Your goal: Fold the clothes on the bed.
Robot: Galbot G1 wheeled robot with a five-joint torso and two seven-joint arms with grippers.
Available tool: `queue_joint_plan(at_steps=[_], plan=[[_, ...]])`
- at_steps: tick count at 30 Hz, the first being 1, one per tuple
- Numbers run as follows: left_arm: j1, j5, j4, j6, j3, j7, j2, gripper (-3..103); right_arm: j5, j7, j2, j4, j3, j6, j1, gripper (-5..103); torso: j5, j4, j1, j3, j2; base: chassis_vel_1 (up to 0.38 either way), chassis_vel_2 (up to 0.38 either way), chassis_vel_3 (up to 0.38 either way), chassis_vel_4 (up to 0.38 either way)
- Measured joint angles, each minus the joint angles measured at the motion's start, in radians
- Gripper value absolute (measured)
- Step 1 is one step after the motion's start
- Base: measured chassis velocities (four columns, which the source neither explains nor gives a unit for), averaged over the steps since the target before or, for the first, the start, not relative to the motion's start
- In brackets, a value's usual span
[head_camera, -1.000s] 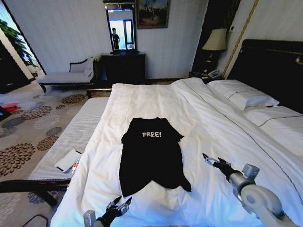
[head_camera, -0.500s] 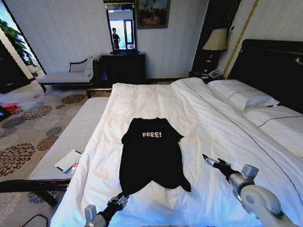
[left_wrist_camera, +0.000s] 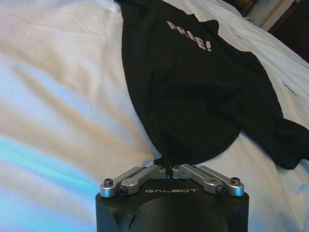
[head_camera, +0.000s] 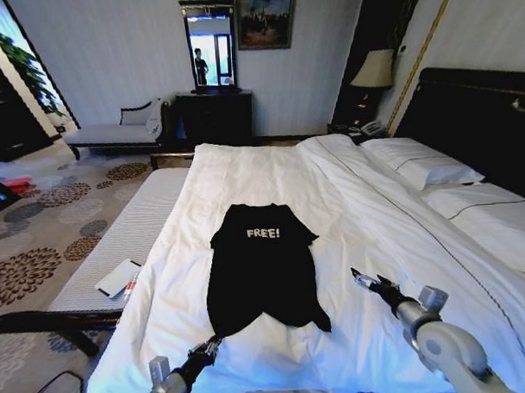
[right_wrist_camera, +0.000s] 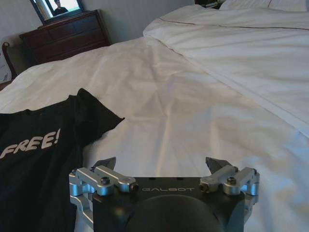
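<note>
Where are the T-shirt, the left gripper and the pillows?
T-shirt (head_camera: pixel 264 278): head view, middle of the black fabric.
Left gripper (left_wrist_camera: pixel 169 170): left wrist view, between the shut fingers at the hem.
Pillows (head_camera: pixel 421 169): head view, the farther pillow's top.

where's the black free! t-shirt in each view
Head view: the T-shirt lies flat mid-picture on the white duvet, its hem toward the robot.
Left wrist view: it fills the upper centre, with its hem corner pinched in the left gripper.
Right wrist view: it sits at the left edge, beside the open right gripper.
Shared landmark: the white "FREE!" lettering.
</note>
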Motion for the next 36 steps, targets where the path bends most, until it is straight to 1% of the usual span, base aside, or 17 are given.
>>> queue_joint_plan(at_steps=[9,13,15,16,18,19,20,22,25,31,36], plan=[[0.025,0.006,-0.017,-0.006,-0.021,-0.001,-0.009,0,0.006,0.002,0.012,0.038,0.001,-0.005,-0.029,100,0.0,0.0,0.0,0.0,0.0,0.0,0.0,0.0,0.0],[0.05,0.005,-0.038,-0.01,-0.036,-0.001,-0.003,0,0.01,0.004,0.021,0.082,0.006,-0.029,-0.069,100,-0.0001,0.0001,0.0,0.0,0.0,0.0,0.0,0.0,0.0],[0.067,0.003,-0.052,-0.014,-0.052,0.0,0.0,0,-0.009,-0.009,0.035,0.138,0.007,-0.046,-0.136,100,0.0,0.0002,0.0,0.0,0.0,0.0,0.0,0.0,0.0],[0.067,0.003,-0.052,-0.014,-0.052,0.0,0.0,0,-0.009,-0.009,0.035,0.138,0.007,-0.046,-0.136,100,0.0,0.0002,0.0,0.0,0.0,0.0,0.0,0.0,0.0],[0.074,-0.004,-0.059,-0.014,-0.066,0.003,0.0,0,-0.077,-0.051,0.062,0.188,0.002,-0.043,-0.222,100,-0.0002,0.0,0.0,0.0,0.0,0.0,0.0,0.0,0.0],[0.076,-0.006,-0.061,-0.015,-0.071,0.004,-0.001,0,-0.126,-0.071,0.083,0.212,-0.009,-0.041,-0.272,100,-0.0001,-0.0005,0.0,0.0,0.0,0.0,0.0,0.0,0.0],[0.076,-0.006,-0.061,-0.015,-0.071,0.004,-0.001,0,-0.126,-0.071,0.083,0.212,-0.009,-0.041,-0.272,100,-0.0001,-0.0005,0.0,0.0,0.0,0.0,0.0,0.0,0.0],[0.076,-0.009,-0.061,-0.015,-0.075,0.006,-0.001,0,-0.185,-0.092,0.112,0.229,-0.037,-0.035,-0.321,100,-0.0004,-0.0005,0.0,0.0,0.0,0.0,0.0,0.0,0.0],[0.074,-0.012,-0.061,-0.015,-0.078,0.007,-0.001,0,-0.21,-0.099,0.127,0.23,-0.06,-0.035,-0.341,100,-0.0002,0.0,0.0,0.0,0.0,0.0,0.0,0.0,0.0],[0.081,-0.023,-0.068,-0.015,-0.095,0.014,-0.002,0,-0.187,-0.105,0.128,0.228,-0.093,-0.036,-0.372,100,0.0,0.0,0.0,0.0,0.0,0.0,0.0,0.0,0.0],[0.084,-0.025,-0.066,-0.014,-0.1,0.017,-0.005,0,-0.181,-0.102,0.135,0.205,-0.124,-0.041,-0.354,100,-0.0001,0.0001,0.0,0.0,0.0,0.0,0.0,0.0,0.0]])
